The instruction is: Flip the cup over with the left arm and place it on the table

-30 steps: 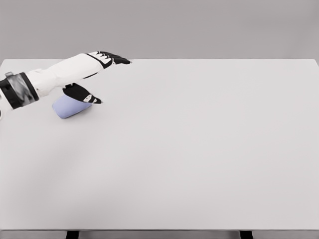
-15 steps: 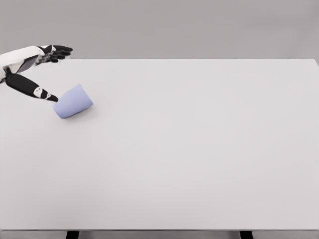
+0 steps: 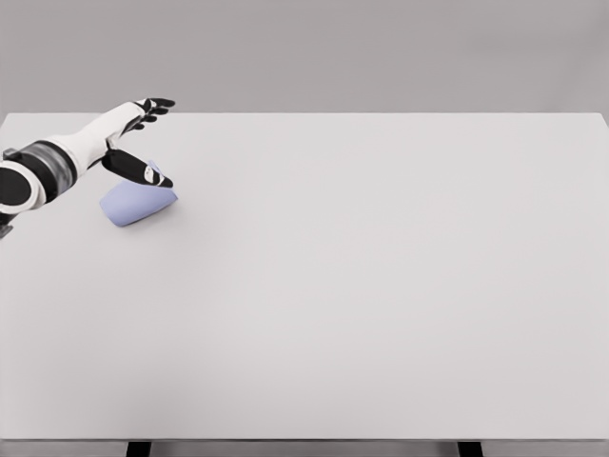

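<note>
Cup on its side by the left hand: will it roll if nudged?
Probably. The cup lies on its side on the smooth table, so it would likely roll, curving since it tapers. The open left hand hasn't gripped it.

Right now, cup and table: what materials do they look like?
Cup: pale lavender, matte, opaque, no glints; probably plastic, though a simulator render leaves ceramic open. It lies on its side under the left hand. Table: flat light grey, uniform, no grain or reflections; looks like painted or laminate board, uncertain.

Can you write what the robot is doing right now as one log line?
left hand open, above cup | cup lying on its side on table | not gripped | right arm out of view
</note>
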### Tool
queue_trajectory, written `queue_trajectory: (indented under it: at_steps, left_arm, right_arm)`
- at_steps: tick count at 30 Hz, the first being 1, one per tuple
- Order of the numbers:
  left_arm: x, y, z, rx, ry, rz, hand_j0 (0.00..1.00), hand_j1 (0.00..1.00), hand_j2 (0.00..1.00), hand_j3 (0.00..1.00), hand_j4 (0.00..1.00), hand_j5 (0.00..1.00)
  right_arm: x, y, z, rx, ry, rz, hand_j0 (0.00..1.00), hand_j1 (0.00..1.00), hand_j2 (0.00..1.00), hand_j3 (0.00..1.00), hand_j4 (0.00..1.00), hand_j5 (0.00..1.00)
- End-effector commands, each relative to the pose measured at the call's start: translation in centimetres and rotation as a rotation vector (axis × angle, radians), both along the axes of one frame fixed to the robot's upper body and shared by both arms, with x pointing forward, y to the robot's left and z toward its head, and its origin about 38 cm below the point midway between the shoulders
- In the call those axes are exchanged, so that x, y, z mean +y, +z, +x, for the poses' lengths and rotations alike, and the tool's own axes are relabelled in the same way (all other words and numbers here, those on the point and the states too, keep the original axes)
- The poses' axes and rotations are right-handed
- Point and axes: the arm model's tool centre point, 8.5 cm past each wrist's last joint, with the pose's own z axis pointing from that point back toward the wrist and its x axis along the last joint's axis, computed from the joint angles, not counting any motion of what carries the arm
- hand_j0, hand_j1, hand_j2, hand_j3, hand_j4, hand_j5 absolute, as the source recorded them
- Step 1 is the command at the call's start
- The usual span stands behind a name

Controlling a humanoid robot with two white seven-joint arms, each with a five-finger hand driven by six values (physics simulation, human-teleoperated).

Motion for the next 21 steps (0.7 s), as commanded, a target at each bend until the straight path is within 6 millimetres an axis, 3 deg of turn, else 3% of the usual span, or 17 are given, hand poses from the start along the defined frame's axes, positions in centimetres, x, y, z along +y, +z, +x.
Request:
queue_trajectory:
  at_steps: [1, 11, 21]
  left_arm:
    - [0.1, -0.2, 0.1, -0.013, 0.008, 0.029, 1.00, 1.00, 1.00, 1.00, 1.00, 1.00]
    - [1.9, -2.1, 0.2, 0.015, 0.068, 0.062, 1.00, 1.00, 1.00, 1.00, 1.00, 1.00]
    - [1.9, -3.4, -0.2, 0.046, 0.067, 0.061, 1.00, 1.00, 1.00, 1.00, 1.00, 1.00]
  right_arm:
    - [0.0, 0.0, 0.0, 0.000, 0.000, 0.000, 1.00, 1.00, 1.00, 1.00, 1.00, 1.00]
    - [0.0, 0.0, 0.0, 0.000, 0.000, 0.000, 1.00, 1.00, 1.00, 1.00, 1.00, 1.00]
    - [0.0, 0.0, 0.0, 0.000, 0.000, 0.000, 1.00, 1.00, 1.00, 1.00, 1.00, 1.00]
